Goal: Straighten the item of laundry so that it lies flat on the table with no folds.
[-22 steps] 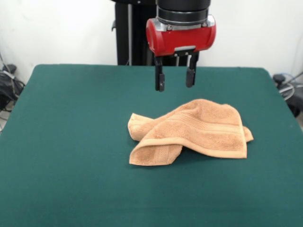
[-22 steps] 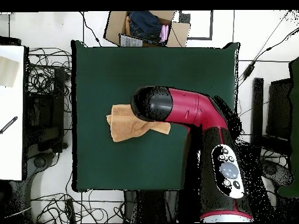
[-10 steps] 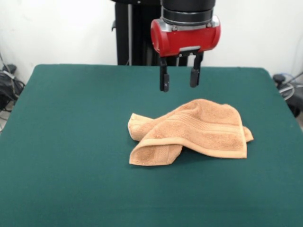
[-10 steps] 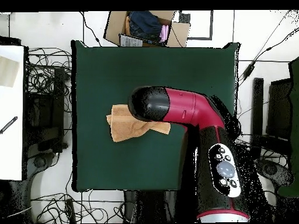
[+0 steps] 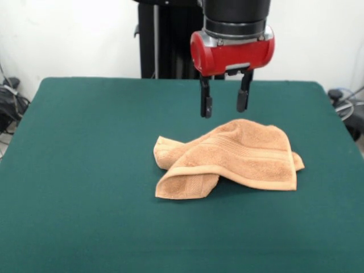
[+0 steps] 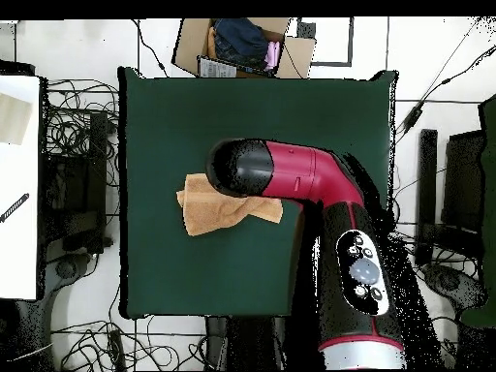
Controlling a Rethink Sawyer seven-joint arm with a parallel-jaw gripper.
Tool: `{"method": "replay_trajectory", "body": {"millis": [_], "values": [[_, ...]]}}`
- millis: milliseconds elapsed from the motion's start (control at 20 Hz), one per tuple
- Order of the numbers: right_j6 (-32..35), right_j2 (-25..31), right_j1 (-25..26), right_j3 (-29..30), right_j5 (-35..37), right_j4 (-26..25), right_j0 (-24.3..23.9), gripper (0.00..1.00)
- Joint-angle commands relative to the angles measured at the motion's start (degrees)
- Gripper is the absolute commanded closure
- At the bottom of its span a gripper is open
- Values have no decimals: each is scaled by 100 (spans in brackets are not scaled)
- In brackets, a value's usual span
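The towel [image 5: 227, 159] lies near the middle of the green counter [image 5: 85, 170], crumpled and not flat. In the front view its right part forms a broad raised fold with a ribbed band running across it, and a bordered edge runs along its front. The left part is doubled over: one lobe points left and a second flap curls under at the front left corner, with a ribbed band showing on that flap. No tag can be made out. The gripper [image 5: 224, 103] hangs above the towel's far edge, clear of the cloth, with open air between the tips and the fabric. Its two black fingers [image 5: 206, 102] point straight down and stand apart, with a clear gap between them and nothing held. The red and black wrist housing sits directly above them. In the overhead view the arm [image 6: 310, 179] reaches across the counter [image 6: 194, 116] and covers the upper middle portion of the towel [image 6: 208, 208]; the fingers themselves are hidden beneath the arm's head in that view. The exposed portion of the towel lies mostly below the head in the picture, roughly at the counter's centre, well apart from every counter edge.
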Motion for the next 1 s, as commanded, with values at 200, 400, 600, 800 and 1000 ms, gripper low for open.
{"method": "replay_trajectory", "body": {"millis": [200,400,600,800,1000], "values": [[286,369,537,-334,385,-133,40,0],[101,442,622,-564,590,-158,19,0],[21,458,694,-739,706,-191,38,0],[-77,500,747,-898,815,-200,34,0],[-219,566,838,-1089,985,-220,22,0]]}}
